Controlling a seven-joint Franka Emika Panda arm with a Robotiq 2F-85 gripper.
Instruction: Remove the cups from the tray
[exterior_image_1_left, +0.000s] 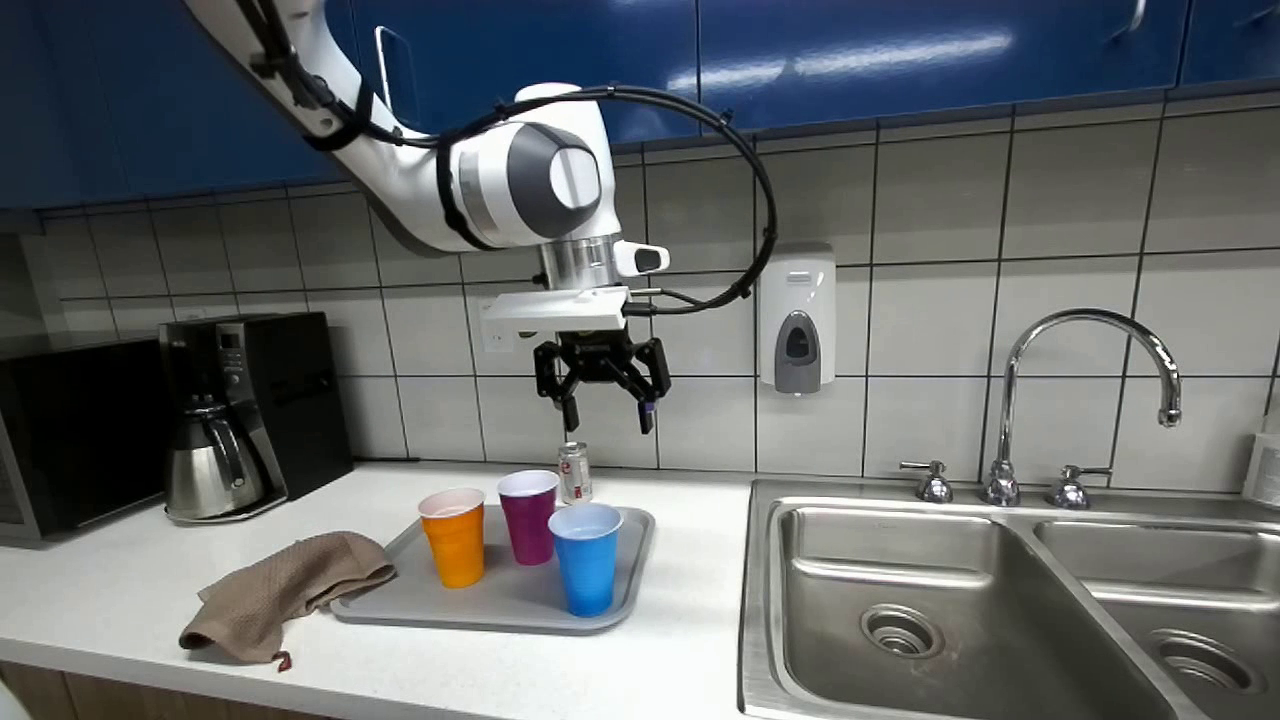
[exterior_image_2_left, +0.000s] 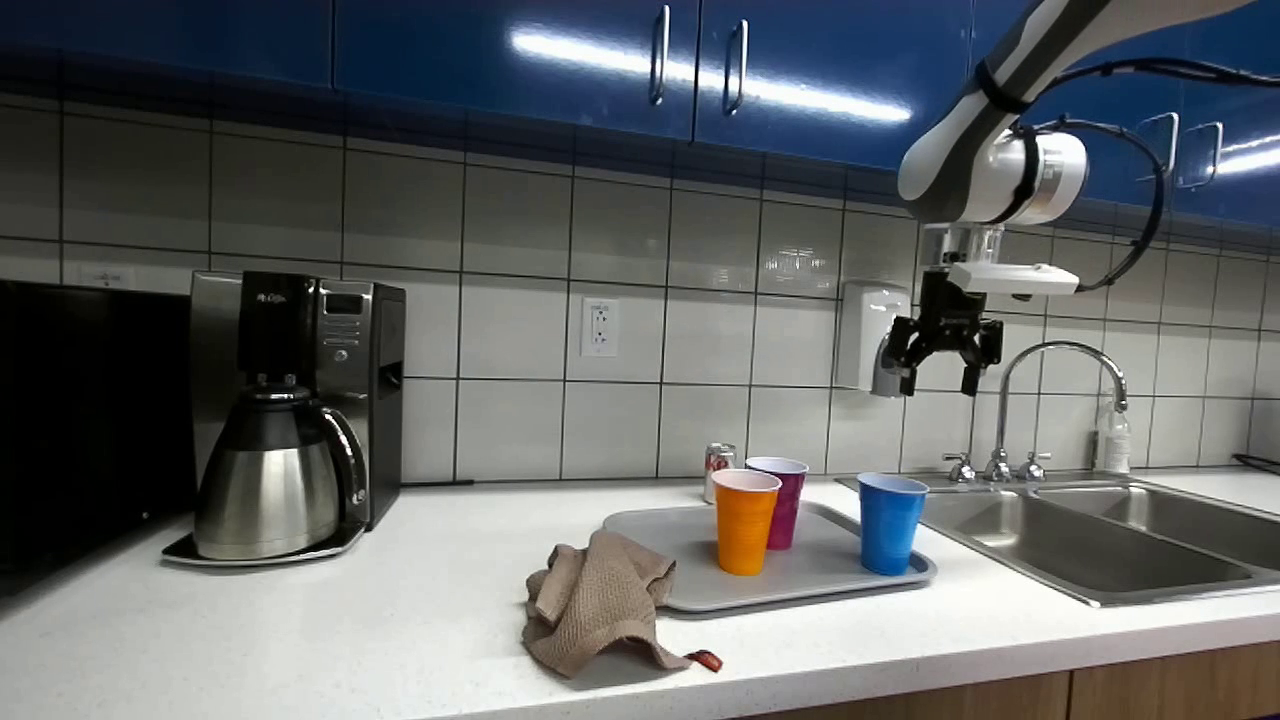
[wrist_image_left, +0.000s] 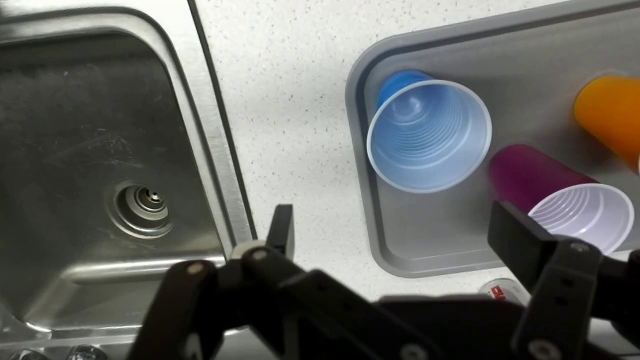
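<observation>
on the counter (exterior_image_1_left: 695, 570), the tray (exterior_image_1_left: 515, 598) bears an orange cup (exterior_image_1_left: 457, 545), purple cup (exterior_image_1_left: 530, 522) and blue cup (exterior_image_1_left: 587, 568), none yet removed; the gripper (exterior_image_1_left: 608, 416) hangs spread, empty.

In both exterior views, a tray (exterior_image_1_left: 520, 597) is lying on the surface (exterior_image_1_left: 690, 600) between a coffee maker (exterior_image_1_left: 270, 400) at the left and a sink (exterior_image_1_left: 758, 580) at the right. On the tray, the left cup (exterior_image_1_left: 457, 540) is standing nearest a cloth (exterior_image_1_left: 295, 590), which is overlapping the tray's left edge; the middle cup (exterior_image_1_left: 529, 525) is sitting farther back, and the right cup (exterior_image_1_left: 587, 565) is standing near the front right corner. A can (exterior_image_1_left: 574, 473) is standing just behind the tray. At the sink's back edge a faucet (exterior_image_1_left: 1001, 486) is standing. The gripper (exterior_image_1_left: 609, 416) is hanging well above the surface.
</observation>
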